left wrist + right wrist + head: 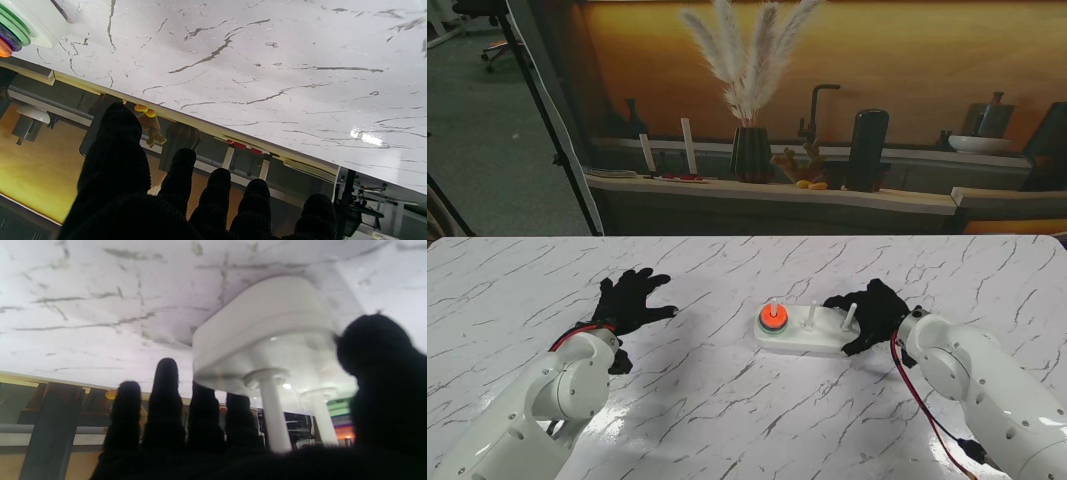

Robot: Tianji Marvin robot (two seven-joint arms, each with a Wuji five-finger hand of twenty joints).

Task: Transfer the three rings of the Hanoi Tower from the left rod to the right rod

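A white tower base is seen on the marble table, and everything else is placed from it. Three rods are carried by the base: on the left rod the stacked rings are threaded, orange on top, with purple and green edges shown beneath in the left wrist view. The middle rod and the right rod are bare.

The right robot hand is held at the right end of the base, fingers spread apart and that end between its thumb and fingers; in its wrist view the fingertips are seen just beside the rim of the base, and whether it is touched cannot be told. The right rod is partly crowded by this robot hand.

The left robot hand is found well apart to the left of the base, fingers splayed over bare marble, nothing held.

Beyond the table's far edge, a dark vase with pale plumes is set on a shelf.
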